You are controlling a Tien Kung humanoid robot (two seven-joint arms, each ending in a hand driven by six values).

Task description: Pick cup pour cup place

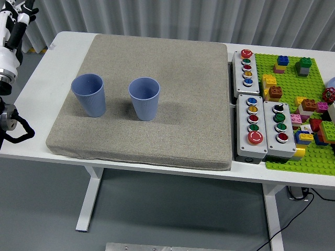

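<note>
Two ribbed blue cups stand upright on a grey-beige mat (pixel 172 104). The left cup (pixel 89 94) is near the mat's left edge and the right cup (pixel 144 98) is a short gap to its right. I cannot see anything inside either cup. My left arm (pixel 9 52) shows only at the picture's left edge, in white and black parts, well away from the cups and touching neither. My right arm is out of view.
The mat lies on a white table (pixel 63 42). Right of the mat are three grey button boxes (pixel 257 125) with coloured buttons. Beyond them lies a green baseplate (pixel 303 104) with several toy bricks. A black cable loop (pixel 15 133) hangs at the left edge.
</note>
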